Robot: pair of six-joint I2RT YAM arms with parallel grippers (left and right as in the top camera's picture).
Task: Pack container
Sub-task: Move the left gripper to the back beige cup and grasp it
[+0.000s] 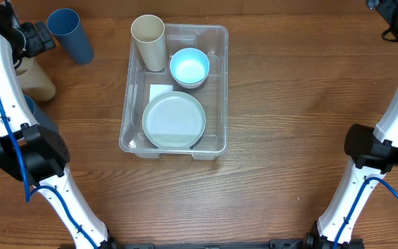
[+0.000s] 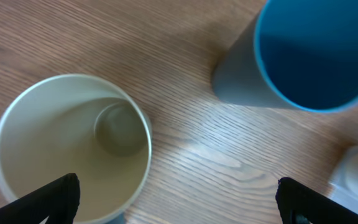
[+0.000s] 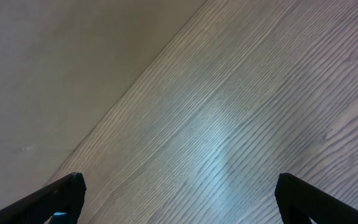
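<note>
The container (image 1: 218, 104) is seen in the overhead view as a large clear plastic bin, rectangular with a rounded rim. It is set on the wooden bench (image 1: 296, 97) a little left of the frame's centre, its long sides running up and down the picture. A white label (image 1: 159, 91) is shown through its base. Three dishes are held inside it: a beige cup (image 1: 148, 41) is stood mouth up in the upper left corner, a light blue bowl (image 1: 189, 67) is placed just beside it toward the upper right, and a pale round plate (image 1: 174, 120) is laid flat across the lower half, its upper edge overlapping the label. Outside the bin, a blue cup (image 1: 71, 34) is stood at the upper left of the frame, and a second beige cup (image 1: 36, 79) is found below it at the left edge, partly covered by the left arm. In the left wrist view both of these cups are looked into from above, set apart from each other. The left claw (image 2: 178, 199) is held with its fingers wide apart and gripping nothing; one fingertip overlaps the second beige cup's rim in the picture, and whether it touches cannot be told. The right claw (image 3: 179, 196) is likewise spread wide, over bare bench near the bench's edge.
</note>
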